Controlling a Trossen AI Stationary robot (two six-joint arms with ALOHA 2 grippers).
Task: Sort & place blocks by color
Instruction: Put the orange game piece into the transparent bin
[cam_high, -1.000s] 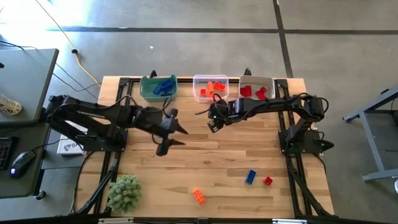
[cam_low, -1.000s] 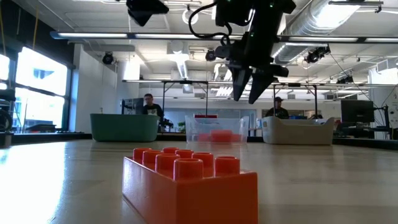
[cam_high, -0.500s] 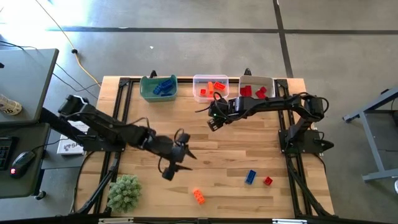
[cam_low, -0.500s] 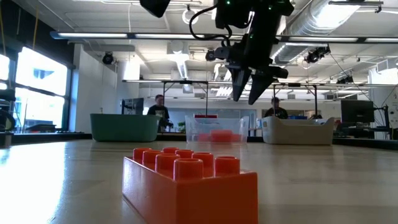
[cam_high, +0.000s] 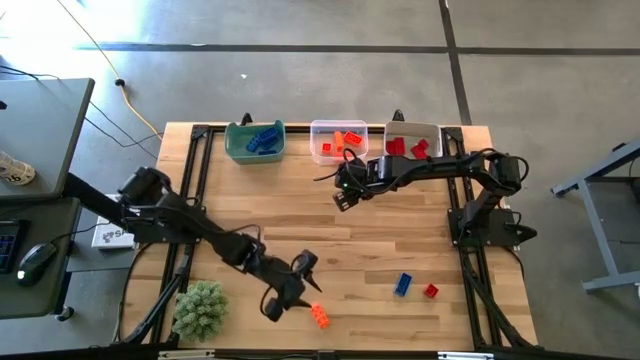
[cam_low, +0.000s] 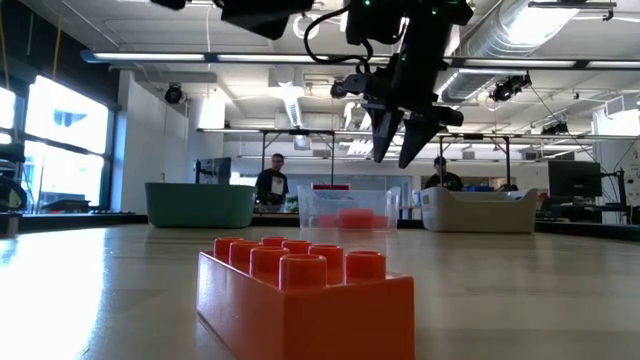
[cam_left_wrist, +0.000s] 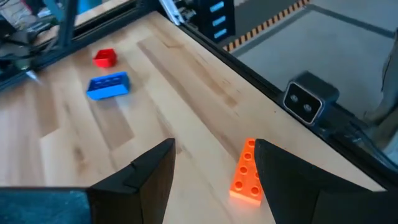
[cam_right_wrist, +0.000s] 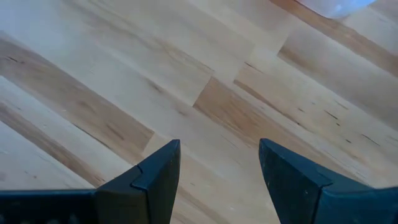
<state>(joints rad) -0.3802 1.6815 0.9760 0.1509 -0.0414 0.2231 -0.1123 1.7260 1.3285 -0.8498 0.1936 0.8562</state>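
Note:
An orange block (cam_high: 319, 316) lies on the table by the near edge; it fills the foreground of the low view (cam_low: 305, 290). My left gripper (cam_high: 293, 286) hovers open just to its left and above it. The left wrist view shows the orange block (cam_left_wrist: 246, 174) ahead, close by one finger and not between the two. A blue block (cam_high: 403, 284) and a red block (cam_high: 430, 291) lie at the near right. My right gripper (cam_high: 343, 196) hangs open over bare wood in front of the bins, nothing between its fingers (cam_right_wrist: 219, 168).
Three bins stand along the far edge: a green one (cam_high: 240, 146) with blue blocks, a clear one (cam_high: 322, 131) with orange blocks, and a white one (cam_high: 428, 131) with red blocks. A fuzzy green clump (cam_high: 200, 308) sits at the near left corner. Bare wood lies mid-table.
My left gripper has swung from mid-table toward the near edge and somewhat to the right, sinking and rolling as it went. It is now beside the orange block and stays open. The blocks have not moved.

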